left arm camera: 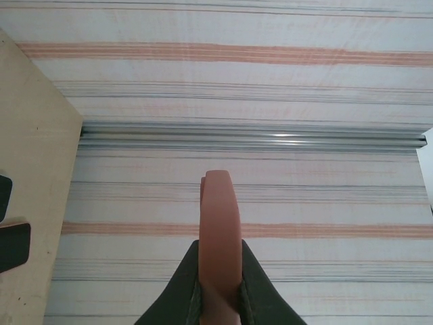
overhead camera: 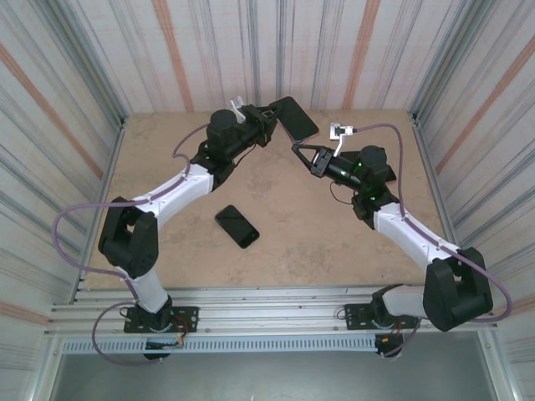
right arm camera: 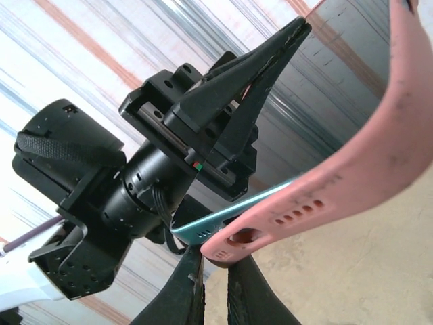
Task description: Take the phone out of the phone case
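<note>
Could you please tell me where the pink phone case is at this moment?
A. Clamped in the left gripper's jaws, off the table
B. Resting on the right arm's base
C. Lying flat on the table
A: the left wrist view shows the phone case edge-on between the jaws of the left gripper, with the striped wall behind it rather than the table.

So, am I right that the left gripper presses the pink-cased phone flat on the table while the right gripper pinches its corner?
Not quite: the left gripper holds the pink-cased phone raised above the table, not flat on it, as the top external view shows. The right gripper does pinch its corner.
</note>
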